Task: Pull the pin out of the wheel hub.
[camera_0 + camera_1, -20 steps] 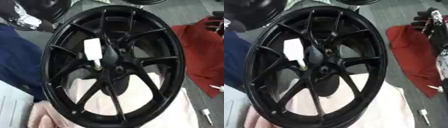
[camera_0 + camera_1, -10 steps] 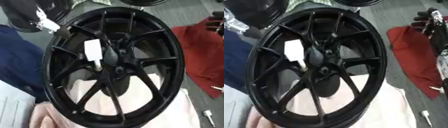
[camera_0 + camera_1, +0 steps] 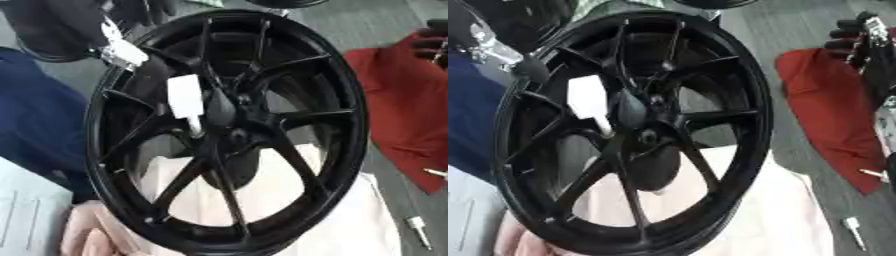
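Glossy black metal wheel hub [image 3: 262, 125]; smooth white plastic-looking pin [image 3: 185, 100]; red cloth [image 3: 824, 100].

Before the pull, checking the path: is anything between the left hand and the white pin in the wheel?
Nothing separate blocks it. The left hand sits at the wheel rim, upper left; black spokes and a dark grey pointed piece lie beside the pin.

I see the wheel hub [image 3: 227, 130] standing tilted on a cloth [image 3: 350, 215], the pin [image 3: 186, 102] set in it left of centre. My left hand [image 3: 118, 47] is at its upper-left rim, my right hand [image 3: 868, 45] far right.
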Robot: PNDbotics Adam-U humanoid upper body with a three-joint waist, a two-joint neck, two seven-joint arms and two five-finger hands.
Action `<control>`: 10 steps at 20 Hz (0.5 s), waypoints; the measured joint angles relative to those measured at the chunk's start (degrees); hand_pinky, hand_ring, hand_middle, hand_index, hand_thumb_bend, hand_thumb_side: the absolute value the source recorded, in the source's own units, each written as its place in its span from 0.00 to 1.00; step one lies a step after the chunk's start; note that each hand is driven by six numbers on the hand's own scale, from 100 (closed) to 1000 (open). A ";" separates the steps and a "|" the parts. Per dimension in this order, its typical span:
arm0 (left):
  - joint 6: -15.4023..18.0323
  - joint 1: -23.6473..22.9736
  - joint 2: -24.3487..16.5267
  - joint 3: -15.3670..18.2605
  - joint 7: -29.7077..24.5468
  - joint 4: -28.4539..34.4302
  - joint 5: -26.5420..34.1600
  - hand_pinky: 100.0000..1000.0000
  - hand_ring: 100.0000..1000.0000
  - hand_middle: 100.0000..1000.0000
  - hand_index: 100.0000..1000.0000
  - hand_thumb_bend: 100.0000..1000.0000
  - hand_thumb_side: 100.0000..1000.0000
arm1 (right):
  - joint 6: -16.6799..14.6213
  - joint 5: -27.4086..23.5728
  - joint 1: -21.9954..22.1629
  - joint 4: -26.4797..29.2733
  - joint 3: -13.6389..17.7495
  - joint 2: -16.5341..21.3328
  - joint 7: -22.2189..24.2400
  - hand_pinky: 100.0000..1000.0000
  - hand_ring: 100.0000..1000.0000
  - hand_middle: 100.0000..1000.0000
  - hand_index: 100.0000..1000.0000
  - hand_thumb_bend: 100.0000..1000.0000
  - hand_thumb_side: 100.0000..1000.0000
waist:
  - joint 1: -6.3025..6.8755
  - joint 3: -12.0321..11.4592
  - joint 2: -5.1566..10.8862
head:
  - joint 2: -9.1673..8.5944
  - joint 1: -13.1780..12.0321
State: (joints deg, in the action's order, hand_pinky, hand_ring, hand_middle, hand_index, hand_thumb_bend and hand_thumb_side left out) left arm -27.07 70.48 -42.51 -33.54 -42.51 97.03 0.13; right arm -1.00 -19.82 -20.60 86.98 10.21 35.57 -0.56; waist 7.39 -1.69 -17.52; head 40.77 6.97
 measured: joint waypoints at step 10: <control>-4.52 -0.84 -0.42 -1.61 4.52 3.65 4.97 0.72 0.72 0.64 0.78 0.68 0.34 | 0.05 0.00 -0.01 -0.23 0.00 -0.02 -0.01 0.75 0.69 0.64 0.73 0.00 0.86 | 0.10 0.19 0.00 | 0.49 -0.36</control>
State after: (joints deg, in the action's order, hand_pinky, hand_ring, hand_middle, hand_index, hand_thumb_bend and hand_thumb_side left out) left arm -31.60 69.63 -42.94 -35.15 -37.99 100.68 5.10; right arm -0.95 -19.82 -20.61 86.75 10.21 35.55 -0.56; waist 7.49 -1.50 -17.52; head 41.26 6.61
